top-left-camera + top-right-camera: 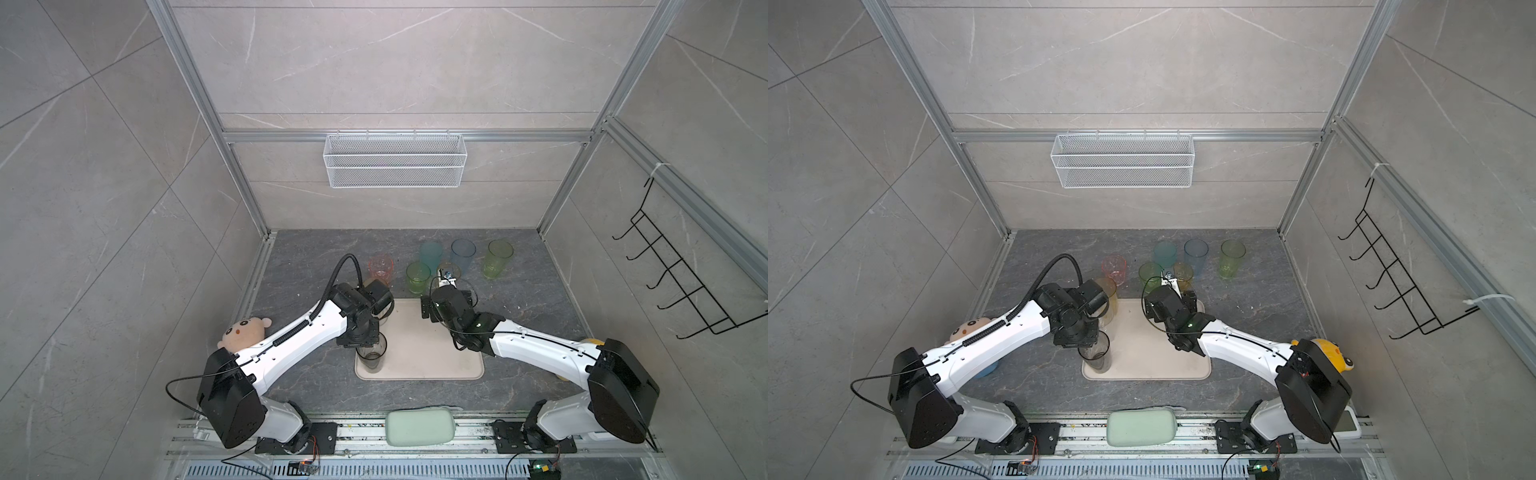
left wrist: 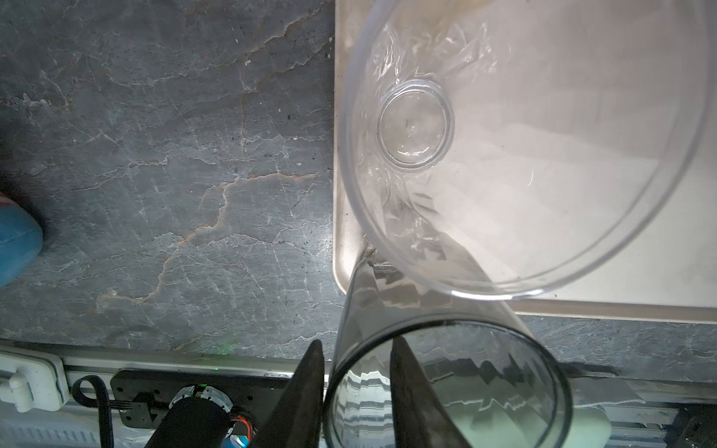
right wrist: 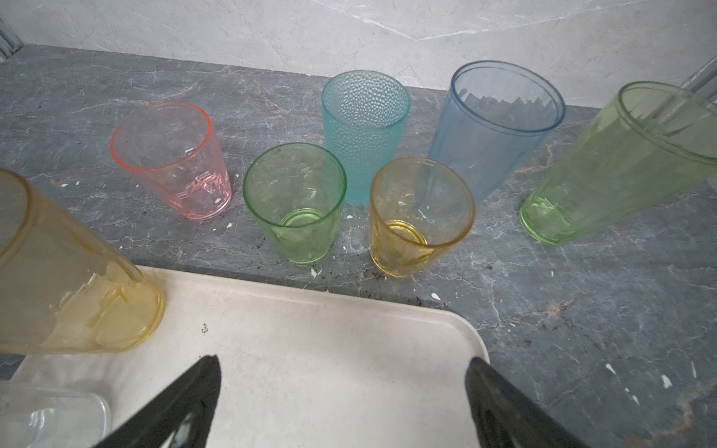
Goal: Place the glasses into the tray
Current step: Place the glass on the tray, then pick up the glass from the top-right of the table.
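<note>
A smoky grey glass (image 1: 371, 353) stands in the near-left corner of the cream tray (image 1: 428, 353). My left gripper (image 2: 359, 341) straddles its rim, one finger outside and one inside, open with a gap to the wall. A clear glass (image 2: 523, 135) stands beside it in the tray, and a tall amber glass (image 3: 70, 279) at the tray's far-left corner. On the counter behind stand pink (image 3: 170, 163), short green (image 3: 295, 201), teal (image 3: 364, 128), short amber (image 3: 419, 217), blue (image 3: 496, 124) and tall green (image 3: 620, 163) glasses. My right gripper (image 3: 343, 360) hangs open and empty over the tray's far-right corner.
A plush doll (image 1: 243, 332) lies under the left arm and a yellow toy (image 1: 1329, 351) behind the right arm. A pale green pad (image 1: 419, 427) sits at the front rail. A white wire basket (image 1: 395, 160) hangs on the back wall, a black hook rack (image 1: 681, 270) on the right wall.
</note>
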`<action>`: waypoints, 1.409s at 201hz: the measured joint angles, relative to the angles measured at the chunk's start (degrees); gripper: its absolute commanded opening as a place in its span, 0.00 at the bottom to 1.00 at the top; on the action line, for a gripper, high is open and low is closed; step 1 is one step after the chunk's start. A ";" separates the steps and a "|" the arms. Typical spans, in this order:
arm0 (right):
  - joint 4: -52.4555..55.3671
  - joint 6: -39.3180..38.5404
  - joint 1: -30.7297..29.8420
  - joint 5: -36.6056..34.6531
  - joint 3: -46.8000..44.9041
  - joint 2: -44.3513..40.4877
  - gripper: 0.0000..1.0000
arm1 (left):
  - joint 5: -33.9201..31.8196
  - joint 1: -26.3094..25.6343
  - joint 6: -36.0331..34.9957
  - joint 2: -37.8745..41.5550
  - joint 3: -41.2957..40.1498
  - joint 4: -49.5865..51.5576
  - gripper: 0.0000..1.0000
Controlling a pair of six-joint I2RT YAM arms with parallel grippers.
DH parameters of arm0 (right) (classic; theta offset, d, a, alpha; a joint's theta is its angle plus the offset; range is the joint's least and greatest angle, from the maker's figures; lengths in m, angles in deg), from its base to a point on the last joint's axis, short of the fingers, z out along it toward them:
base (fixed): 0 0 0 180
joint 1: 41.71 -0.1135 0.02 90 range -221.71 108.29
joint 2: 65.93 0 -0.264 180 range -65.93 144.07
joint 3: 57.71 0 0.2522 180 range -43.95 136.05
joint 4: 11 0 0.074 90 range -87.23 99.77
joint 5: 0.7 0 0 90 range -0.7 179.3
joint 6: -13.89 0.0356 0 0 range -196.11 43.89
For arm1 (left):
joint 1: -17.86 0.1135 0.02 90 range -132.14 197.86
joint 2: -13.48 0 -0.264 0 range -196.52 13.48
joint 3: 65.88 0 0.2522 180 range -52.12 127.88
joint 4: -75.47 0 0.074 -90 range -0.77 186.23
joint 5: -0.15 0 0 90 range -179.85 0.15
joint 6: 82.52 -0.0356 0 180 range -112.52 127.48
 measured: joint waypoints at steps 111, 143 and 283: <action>7.78 1.97 0.00 1.14 4.57 -2.21 0.99 | -5.01 3.91 -2.12 3.17 4.98 -0.13 0.72; 14.49 3.96 0.00 2.19 10.71 -2.58 0.99 | -8.44 8.07 -3.63 6.38 4.92 -0.83 0.89; 36.48 3.45 10.49 3.50 40.00 6.91 1.00 | -16.11 19.61 -17.42 28.22 -13.92 -21.11 1.00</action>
